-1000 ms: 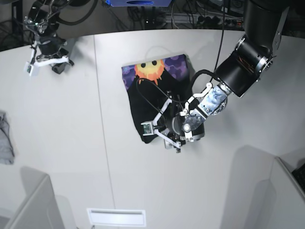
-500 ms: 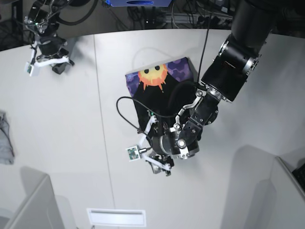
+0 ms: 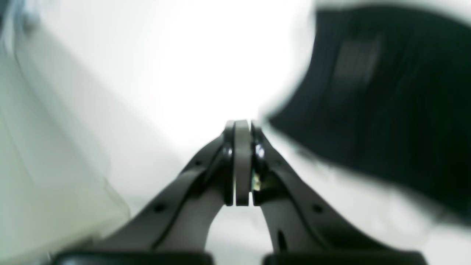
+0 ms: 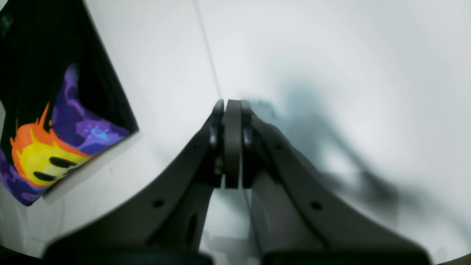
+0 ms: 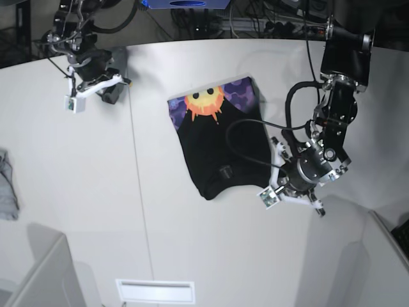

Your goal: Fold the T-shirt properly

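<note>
The T-shirt (image 5: 220,144) lies folded into a compact black shape mid-table, with its sun face print (image 5: 204,101) on purple at the far end. A blurred black part of the T-shirt (image 3: 386,92) fills the upper right of the left wrist view. My left gripper (image 3: 241,125) is shut and empty, over bare white table just off the shirt's near right corner. In the base view the left gripper (image 5: 297,192) sits right of the shirt. My right gripper (image 4: 232,105) is shut and empty above bare table, with the printed T-shirt (image 4: 55,110) at its right. The right gripper (image 5: 102,88) hangs at the far left.
A small grey-white cloth (image 5: 6,185) lies at the table's left edge. Grey bins stand at the near left (image 5: 45,275) and near right (image 5: 383,256). A white slotted plate (image 5: 155,291) sits at the near edge. A seam (image 5: 137,166) runs across the table.
My left gripper has closed, come off the shirt's near end and swung to the right of it. The right arm has shifted a little to the right.
</note>
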